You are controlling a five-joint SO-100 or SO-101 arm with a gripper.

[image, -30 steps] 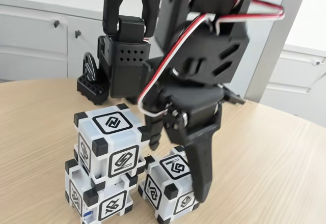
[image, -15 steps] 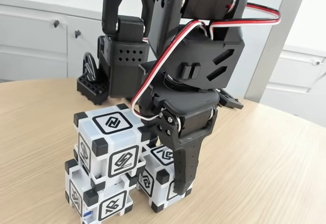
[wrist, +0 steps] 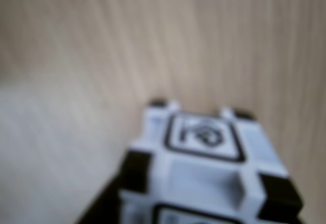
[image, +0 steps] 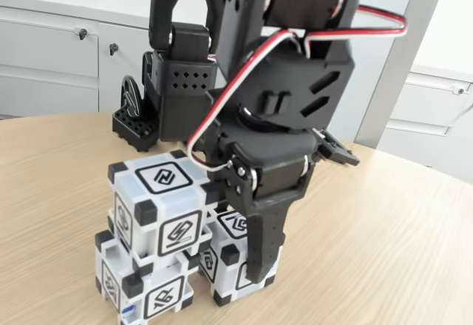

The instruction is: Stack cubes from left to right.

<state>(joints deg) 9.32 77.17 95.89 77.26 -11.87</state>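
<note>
In the fixed view two cubes stand stacked at the lower left, the top cube (image: 159, 207) resting on the bottom cube (image: 144, 286). The third cube (image: 225, 260) sits close against the stack's right side, low at table height. My gripper (image: 240, 247) reaches down from above and is shut on this third cube. Its long black front finger (image: 260, 247) covers the cube's right face, and the other finger is hidden behind. The wrist view shows the held cube (wrist: 204, 158) blurred and very near, with a dark finger (wrist: 104, 211) at its lower left.
The arm's black base (image: 181, 92) stands behind the stack on the light wooden table (image: 384, 244). White cabinets (image: 48, 52) line the back. Bare wood extends to the right of the cubes, and the table's curved edge runs along the back right.
My gripper has swung left and lower, and the third cube has shifted left with it, still close against the stack's right side.
</note>
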